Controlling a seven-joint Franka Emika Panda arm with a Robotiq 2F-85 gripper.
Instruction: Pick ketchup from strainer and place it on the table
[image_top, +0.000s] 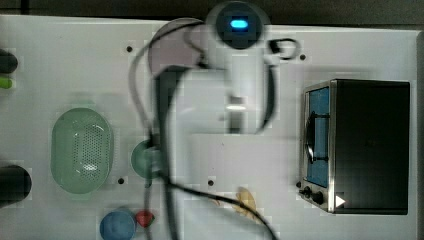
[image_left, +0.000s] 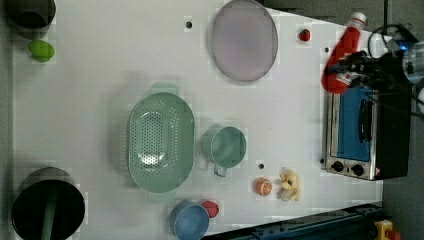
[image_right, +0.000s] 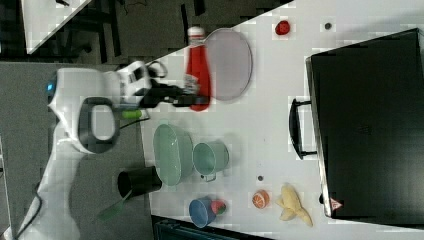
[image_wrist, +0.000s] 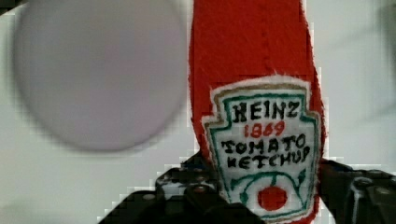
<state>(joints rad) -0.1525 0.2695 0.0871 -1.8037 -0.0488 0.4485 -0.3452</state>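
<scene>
A: What does the top view show?
B: A white table (image_top: 75, 55). The pale green strainer (image_top: 82, 150) lies near the top view's left edge, and a blurred white arm (image_top: 235, 75) crosses the middle.

A: And the left view?
B: The strainer (image_left: 161, 142) sits mid-table, nothing in it. The gripper (image_left: 350, 67) clasps the ketchup (image_left: 341, 55) by its lower body, above the table's far-right corner beside a toaster oven (image_left: 362, 132).

A: The right view?
B: The ketchup (image_right: 198, 67) hangs in the gripper (image_right: 192, 97) over the table's edge, next to a grey plate (image_right: 229, 65).

A: The wrist view?
B: The ketchup (image_wrist: 254, 93) label faces the camera, black fingers (image_wrist: 355, 186) on both sides.
</scene>
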